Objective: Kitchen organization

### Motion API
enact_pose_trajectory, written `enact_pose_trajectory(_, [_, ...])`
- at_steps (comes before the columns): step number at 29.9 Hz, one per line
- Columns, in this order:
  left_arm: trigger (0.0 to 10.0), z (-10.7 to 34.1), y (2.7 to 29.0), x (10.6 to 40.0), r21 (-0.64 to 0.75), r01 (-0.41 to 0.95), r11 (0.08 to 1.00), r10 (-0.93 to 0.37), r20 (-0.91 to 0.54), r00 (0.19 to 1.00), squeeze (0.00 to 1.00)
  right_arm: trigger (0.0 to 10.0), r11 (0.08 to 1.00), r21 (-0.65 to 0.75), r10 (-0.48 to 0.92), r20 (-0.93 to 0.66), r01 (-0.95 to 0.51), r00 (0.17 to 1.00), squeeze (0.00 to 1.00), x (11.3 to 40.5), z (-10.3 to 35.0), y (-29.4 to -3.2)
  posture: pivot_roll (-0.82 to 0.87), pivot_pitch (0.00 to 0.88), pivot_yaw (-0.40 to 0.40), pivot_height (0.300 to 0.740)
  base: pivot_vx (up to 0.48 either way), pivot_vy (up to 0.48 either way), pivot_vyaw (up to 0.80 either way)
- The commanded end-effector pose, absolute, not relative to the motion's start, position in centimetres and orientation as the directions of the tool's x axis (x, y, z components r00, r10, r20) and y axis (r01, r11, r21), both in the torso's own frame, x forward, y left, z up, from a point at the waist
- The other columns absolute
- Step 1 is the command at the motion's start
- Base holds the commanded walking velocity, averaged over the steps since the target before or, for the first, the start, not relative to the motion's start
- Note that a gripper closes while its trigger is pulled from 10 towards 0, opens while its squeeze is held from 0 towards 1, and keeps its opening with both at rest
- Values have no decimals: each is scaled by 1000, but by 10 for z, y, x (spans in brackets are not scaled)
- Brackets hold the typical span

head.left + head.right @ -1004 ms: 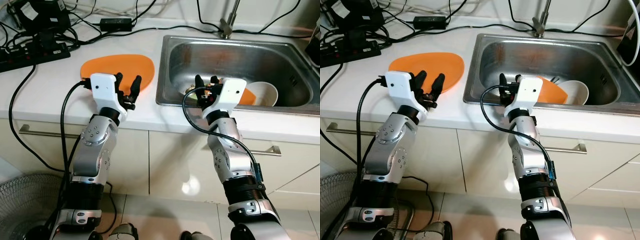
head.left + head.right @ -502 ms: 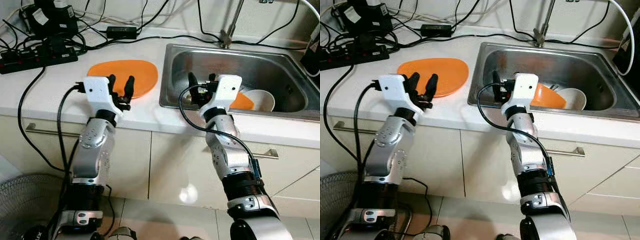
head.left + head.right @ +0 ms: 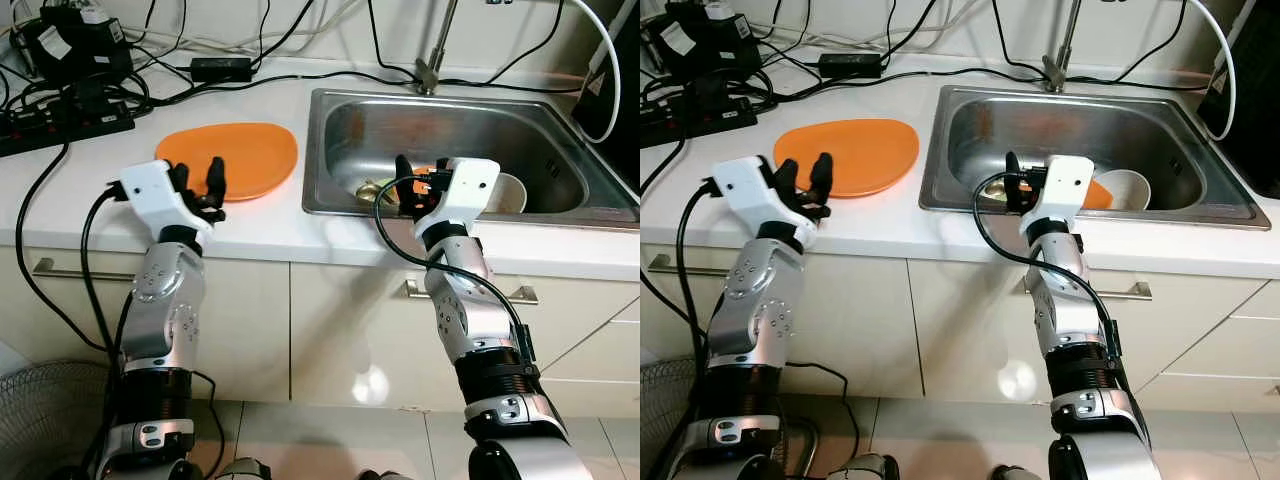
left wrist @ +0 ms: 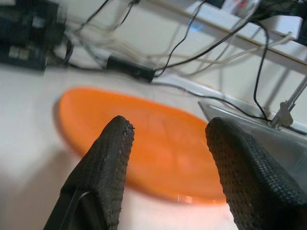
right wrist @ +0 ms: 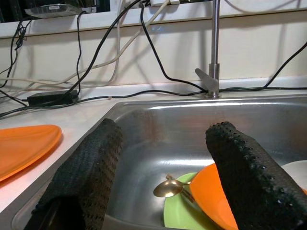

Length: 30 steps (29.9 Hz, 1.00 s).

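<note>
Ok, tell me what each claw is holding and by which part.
Nothing is held. The left claw is open by the orange plate; the right claw is open at the sink.

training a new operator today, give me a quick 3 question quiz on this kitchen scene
1. True or false: the orange plate lies inside the sink.
2. Which gripper hovers at the sink's front rim? A) left gripper B) right gripper
3. Fill in: in the right wrist view a ____ rests on the green plate.

Key: 1 false, it lies on the counter left of the sink. 2 B. 3 spoon.
</note>
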State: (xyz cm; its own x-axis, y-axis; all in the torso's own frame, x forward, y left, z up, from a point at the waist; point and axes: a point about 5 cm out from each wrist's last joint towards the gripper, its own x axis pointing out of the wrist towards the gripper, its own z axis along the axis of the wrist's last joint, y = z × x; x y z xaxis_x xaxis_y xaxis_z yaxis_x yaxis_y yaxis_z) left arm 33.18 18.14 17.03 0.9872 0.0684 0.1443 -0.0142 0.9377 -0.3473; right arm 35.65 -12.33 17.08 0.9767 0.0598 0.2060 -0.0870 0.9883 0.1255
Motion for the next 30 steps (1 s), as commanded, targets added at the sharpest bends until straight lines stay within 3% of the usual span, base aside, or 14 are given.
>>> enact_pose_trajectory(1, [10000,169,183,329,-431,-41,902,102,121,987,0,10000,989,128,51,214,-79,976,0,358,176,-126,97,23,-4,740,0,0,0])
enact_pose_trajectory(2, [10000,166,184,326,-487,-44,872,112,113,987,1000,10000,988,127,52,217,-82,975,0,359,178,-127,106,19,-10,740,0,0,0])
enact_pose_trajectory(6, [10000,163,184,326,-496,-64,866,120,81,990,1000,10000,989,123,58,203,-84,978,0,360,175,-126,113,14,-16,740,0,0,0])
enact_pose_trajectory(7, [10000,163,183,326,-515,-72,854,127,73,989,314,10000,989,122,60,202,-86,978,0,360,175,-125,113,14,-16,740,0,0,0])
enact_pose_trajectory(8, [10000,164,183,326,-542,-83,836,138,63,988,0,10000,989,121,62,201,-88,978,0,361,175,-125,114,13,-17,740,0,0,0])
enact_pose_trajectory(12, [10000,166,184,327,-605,-118,787,165,22,986,0,10000,989,121,63,202,-89,977,0,361,176,-125,112,8,-16,740,0,0,0])
enact_pose_trajectory(19, [10000,176,188,337,-648,-293,703,225,-188,956,0,10000,989,121,63,201,-89,978,0,362,178,-124,119,25,-16,740,0,0,0])
enact_pose_trajectory(26, [10000,193,192,341,-622,-312,718,239,-201,950,0,10000,989,121,59,195,-84,979,0,362,176,-126,120,38,-14,740,0,0,0])
enact_pose_trajectory(30, [10000,198,186,341,-551,-271,789,208,-175,962,0,10000,990,121,52,195,-77,979,0,362,177,-128,118,44,-14,740,0,0,0])
